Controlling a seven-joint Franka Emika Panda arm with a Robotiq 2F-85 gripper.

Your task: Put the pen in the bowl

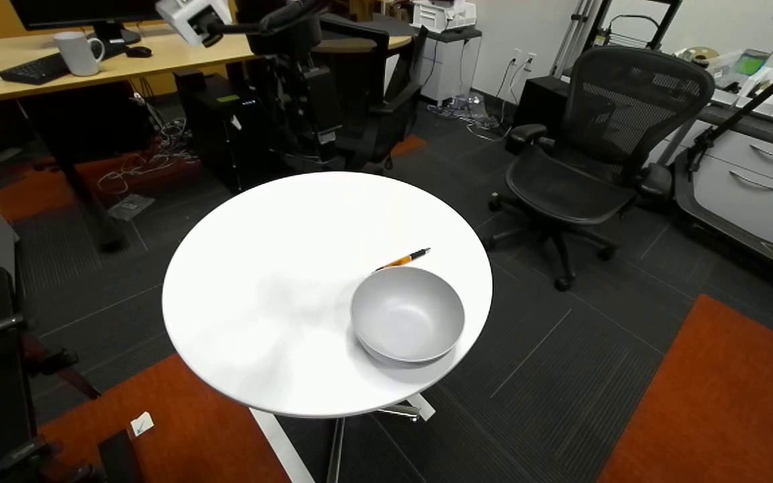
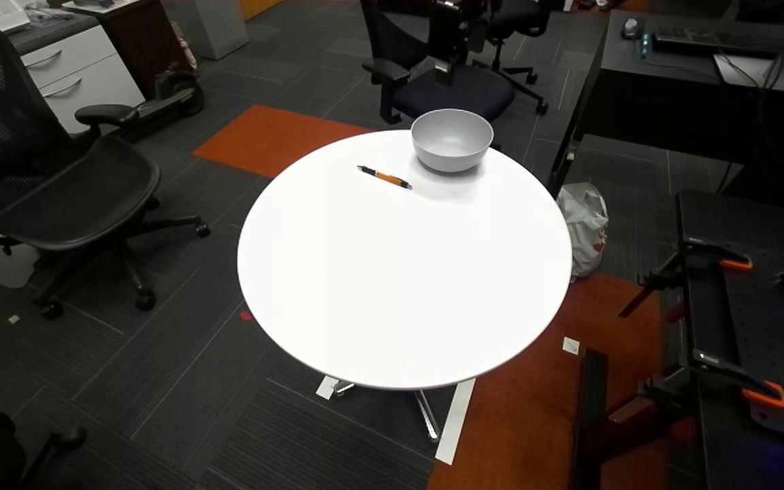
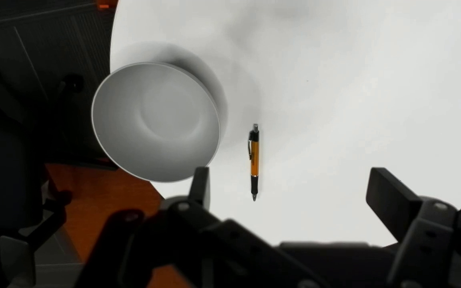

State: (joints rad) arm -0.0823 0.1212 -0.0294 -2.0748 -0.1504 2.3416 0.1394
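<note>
The pen (image 3: 255,158) is orange with black ends and a metal tip. It lies flat on the white table, beside the bowl (image 3: 156,122) with a small gap between them. Both show in both exterior views: the pen (image 1: 403,259) (image 2: 385,177) and the light grey bowl (image 1: 407,315) (image 2: 452,139), which stands upright near the table's edge and is empty. My gripper (image 3: 289,176) is open and empty, above the table. In the wrist view the pen shows between the fingers, nearer the left one, and the left fingertip overlaps the bowl's rim.
The round white table (image 1: 259,268) has open edges all round. Black office chairs (image 1: 601,127) stand near it. A wooden desk (image 1: 165,57) with a mug is behind it in an exterior view. A black bench with orange-tipped clamps (image 2: 759,395) stands beside it.
</note>
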